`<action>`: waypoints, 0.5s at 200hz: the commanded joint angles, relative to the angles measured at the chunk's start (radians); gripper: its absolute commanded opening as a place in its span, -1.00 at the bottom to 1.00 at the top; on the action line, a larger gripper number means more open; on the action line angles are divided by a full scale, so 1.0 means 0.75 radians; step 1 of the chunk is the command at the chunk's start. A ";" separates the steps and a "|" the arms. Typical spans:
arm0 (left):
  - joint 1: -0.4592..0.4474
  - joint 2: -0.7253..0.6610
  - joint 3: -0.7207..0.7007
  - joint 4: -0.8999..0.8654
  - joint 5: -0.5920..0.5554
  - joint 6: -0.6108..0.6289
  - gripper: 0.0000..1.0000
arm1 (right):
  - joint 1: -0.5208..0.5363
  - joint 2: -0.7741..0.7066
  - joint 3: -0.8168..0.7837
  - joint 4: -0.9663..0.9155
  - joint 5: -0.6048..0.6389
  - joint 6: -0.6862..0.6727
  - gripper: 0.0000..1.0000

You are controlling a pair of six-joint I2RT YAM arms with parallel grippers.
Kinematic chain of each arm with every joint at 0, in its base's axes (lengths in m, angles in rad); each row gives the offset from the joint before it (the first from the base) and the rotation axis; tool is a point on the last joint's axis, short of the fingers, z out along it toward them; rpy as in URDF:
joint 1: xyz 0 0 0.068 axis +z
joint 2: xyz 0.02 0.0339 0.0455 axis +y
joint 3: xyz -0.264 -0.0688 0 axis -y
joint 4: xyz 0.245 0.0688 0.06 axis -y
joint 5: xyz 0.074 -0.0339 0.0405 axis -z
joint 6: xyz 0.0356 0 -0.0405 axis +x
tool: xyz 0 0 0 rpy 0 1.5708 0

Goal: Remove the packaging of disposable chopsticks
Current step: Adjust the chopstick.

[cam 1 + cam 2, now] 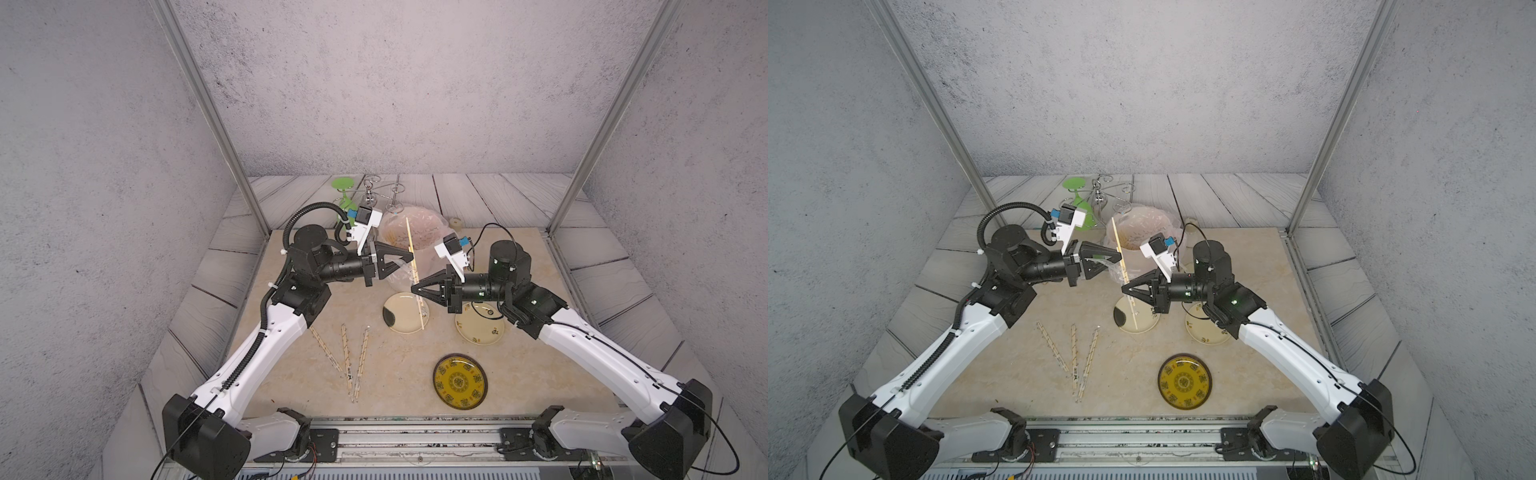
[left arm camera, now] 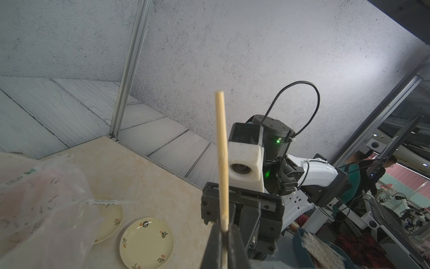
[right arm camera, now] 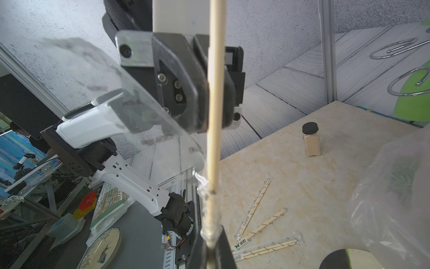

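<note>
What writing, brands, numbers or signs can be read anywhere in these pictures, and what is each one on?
Nothing reads clearly.
Packaging of the wrapped pairs: green logo and dark characters, too small.
Lifted packaging: dark print, blurred.
Cream plate: small dark and red characters, unreadable.
Yellow plate: ornamental signs, too small.
Plastic bag: green print, blurred.

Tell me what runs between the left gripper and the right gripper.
The disposable chopsticks span it, clamped by left gripper and right gripper; both top views show this.
</note>
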 commanded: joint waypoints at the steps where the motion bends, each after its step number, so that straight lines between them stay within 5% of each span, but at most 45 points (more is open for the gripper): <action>1: 0.016 -0.031 -0.014 0.072 -0.099 -0.005 -1.00 | 0.018 -0.016 -0.044 -0.011 -0.108 0.018 -1.00; 100: 0.101 -0.075 -0.047 0.168 -0.144 -0.083 -1.00 | 0.079 0.000 -0.104 -0.105 -0.167 -0.031 -1.00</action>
